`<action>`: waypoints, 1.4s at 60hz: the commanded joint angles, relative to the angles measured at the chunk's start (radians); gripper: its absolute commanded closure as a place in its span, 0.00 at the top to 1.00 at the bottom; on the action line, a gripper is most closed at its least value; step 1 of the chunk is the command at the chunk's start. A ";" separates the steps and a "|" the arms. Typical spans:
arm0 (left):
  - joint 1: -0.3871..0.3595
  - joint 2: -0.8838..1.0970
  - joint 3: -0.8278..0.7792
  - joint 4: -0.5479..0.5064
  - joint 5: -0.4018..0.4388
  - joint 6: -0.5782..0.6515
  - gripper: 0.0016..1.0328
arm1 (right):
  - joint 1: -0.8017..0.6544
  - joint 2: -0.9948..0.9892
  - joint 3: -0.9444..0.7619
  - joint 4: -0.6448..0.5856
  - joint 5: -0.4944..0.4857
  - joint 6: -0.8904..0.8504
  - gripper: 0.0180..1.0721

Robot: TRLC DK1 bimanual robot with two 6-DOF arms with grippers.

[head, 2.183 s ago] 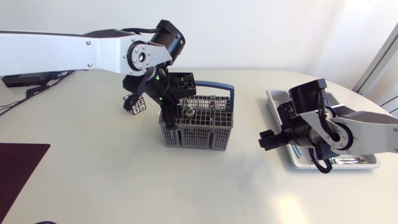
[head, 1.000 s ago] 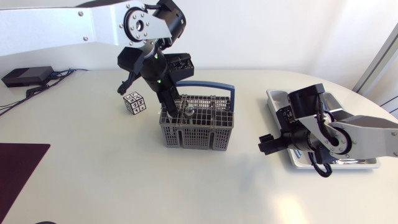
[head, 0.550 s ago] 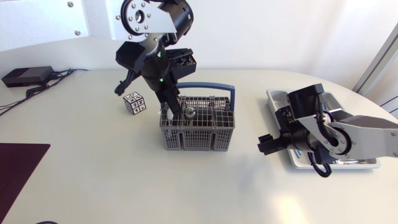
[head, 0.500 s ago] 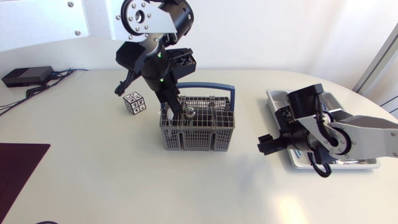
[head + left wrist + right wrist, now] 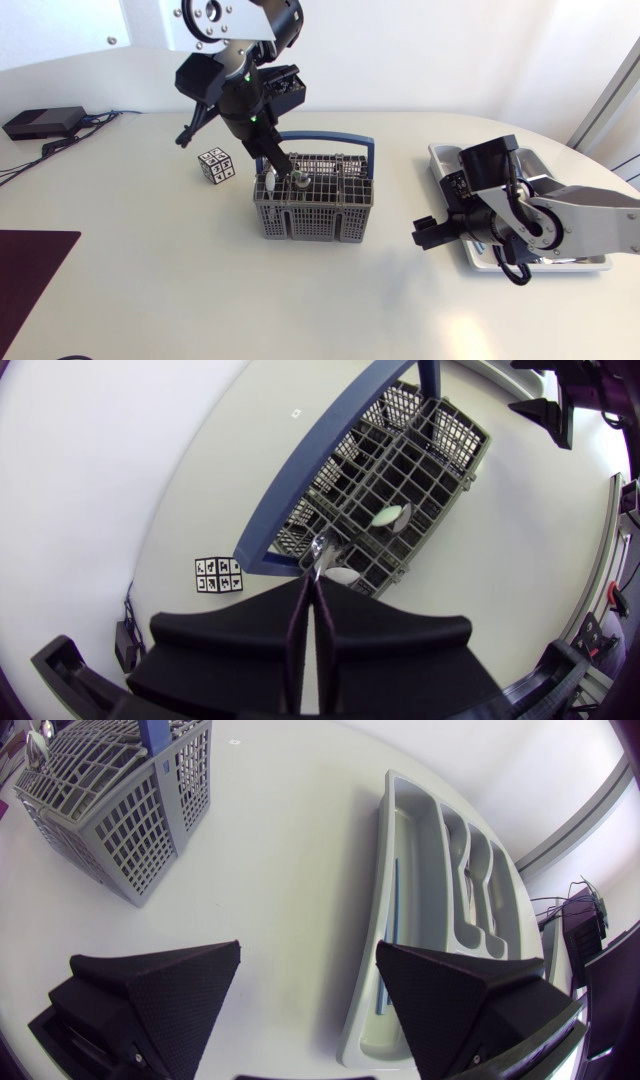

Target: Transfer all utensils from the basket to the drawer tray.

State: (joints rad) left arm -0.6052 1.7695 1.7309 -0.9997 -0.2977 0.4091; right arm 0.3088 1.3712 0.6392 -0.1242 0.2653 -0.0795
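The grey wire basket (image 5: 315, 210) with a blue handle (image 5: 330, 138) stands mid-table. My left gripper (image 5: 283, 165) hangs over its left compartments, shut on the top of a shiny metal utensil (image 5: 320, 548) that still reaches down into the basket (image 5: 420, 450). Two white utensil ends (image 5: 388, 517) stick up from the cells beside it. The grey drawer tray (image 5: 445, 160) lies at the right with utensils in its slots. My right gripper (image 5: 425, 230) stands open and empty between basket and tray; ahead of it lie the tray (image 5: 385, 840) and the basket (image 5: 120, 810).
A small cube with black-and-white markers (image 5: 217, 164) sits left of the basket. A dark mat (image 5: 30, 270) covers the table's front left corner, and a black box (image 5: 40, 122) lies at the far left. A blue-handled utensil (image 5: 392, 920) lies in the tray.
My left arm has risen and swung slightly back and left above the basket, its gripper having closed on the utensil. The right arm has barely moved.
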 commanded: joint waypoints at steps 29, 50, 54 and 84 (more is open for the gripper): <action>-0.057 -0.125 -0.022 -0.039 -0.156 -0.184 0.03 | 0.015 0.017 -0.021 0.014 0.009 -0.008 0.93; -0.113 -0.280 -0.013 -0.039 -0.189 -0.211 0.03 | 0.033 -0.115 -0.055 0.054 -0.011 -0.065 0.93; -0.120 -0.297 0.001 -0.048 -0.156 -0.227 0.03 | 0.030 -0.190 -0.061 0.054 -0.098 -0.118 0.93; -0.123 -0.173 0.019 -0.051 0.428 -0.383 0.03 | 0.352 -0.643 -0.128 -0.011 -0.199 -0.289 0.92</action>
State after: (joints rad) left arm -0.7315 1.5475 1.7309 -1.0489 0.0868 0.0593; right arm 0.5877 0.7521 0.5541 -0.1291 0.0566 -0.3225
